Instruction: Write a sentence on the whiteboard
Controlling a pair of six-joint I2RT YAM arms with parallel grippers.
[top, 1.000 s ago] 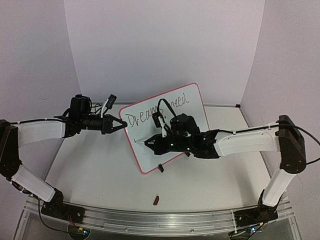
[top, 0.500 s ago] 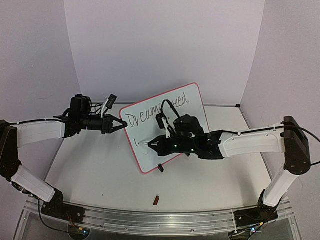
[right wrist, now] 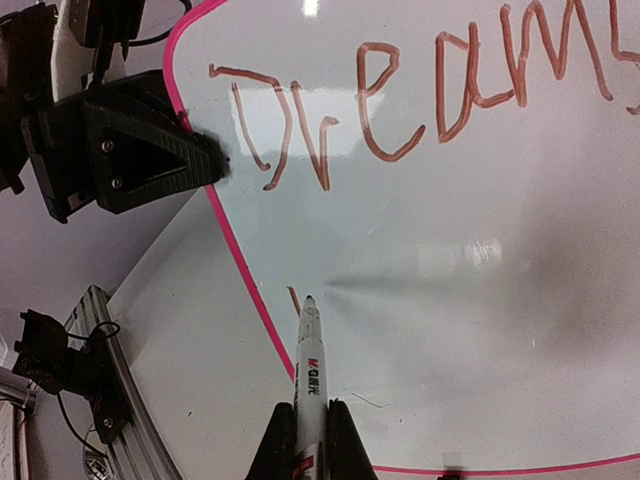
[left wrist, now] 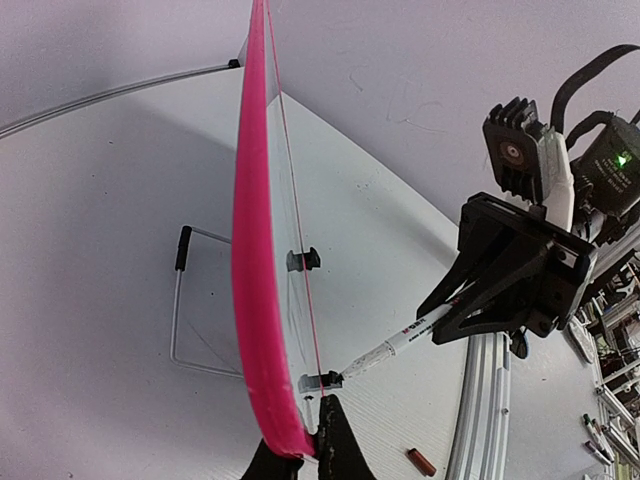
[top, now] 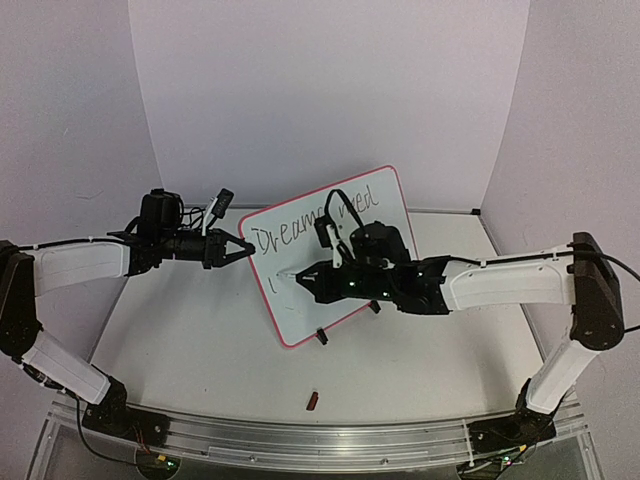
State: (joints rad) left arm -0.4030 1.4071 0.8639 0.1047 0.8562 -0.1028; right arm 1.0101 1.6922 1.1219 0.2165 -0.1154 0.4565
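whiteboard (top: pixel 300 315) stands tilted at mid-table, its lower half mostly blank, and my left pincer (top: pixel 245 250) grips its left edge with the arm stretched level. my right pincer (right wrist: pixel 307 418) reaches in low from the right, clamped on a marker (right wrist: pixel 310 365) whose tip is at the board just inside the pink frame.

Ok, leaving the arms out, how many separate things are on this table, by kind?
whiteboard: 1, its edge clamped in the left gripper
marker: 1, in the right gripper, tip at the board
small red piece: 1, lying near the front edge; too small to identify
Total: 3
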